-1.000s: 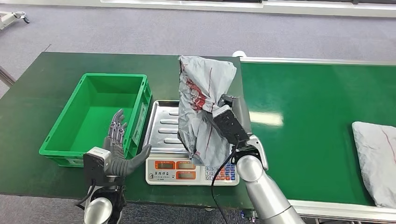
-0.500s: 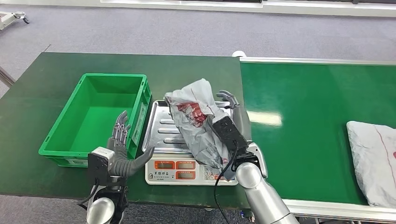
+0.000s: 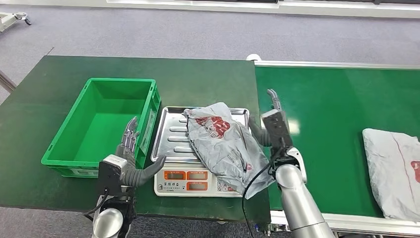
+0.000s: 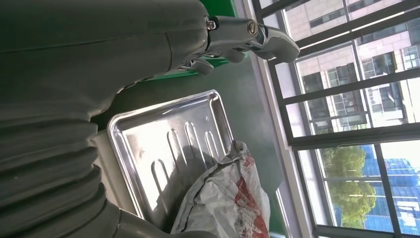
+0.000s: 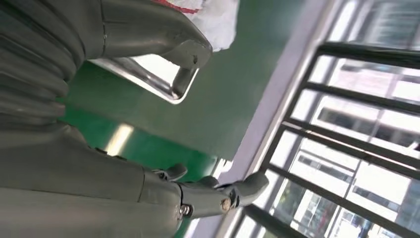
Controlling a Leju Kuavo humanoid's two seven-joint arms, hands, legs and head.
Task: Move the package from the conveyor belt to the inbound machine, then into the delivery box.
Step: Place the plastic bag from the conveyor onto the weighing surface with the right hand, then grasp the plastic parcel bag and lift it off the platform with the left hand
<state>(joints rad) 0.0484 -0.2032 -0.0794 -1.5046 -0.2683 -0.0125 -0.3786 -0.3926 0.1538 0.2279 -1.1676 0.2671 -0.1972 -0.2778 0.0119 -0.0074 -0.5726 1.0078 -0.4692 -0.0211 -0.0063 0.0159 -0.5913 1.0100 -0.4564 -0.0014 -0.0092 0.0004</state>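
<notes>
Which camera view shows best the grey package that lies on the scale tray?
The head view: it shows the whole package lying across the tray. The left wrist view shows one crumpled end; the right wrist view shows a small white corner.

From high on the body we look forward and down over the table (image 3: 208, 74). Our two wrist cameras sit close behind each hand, turned sideways, facing outward toward windows (image 4: 356, 89). All three views share the steel tray (image 3: 171, 134) and the grey package (image 3: 223, 144).
</notes>
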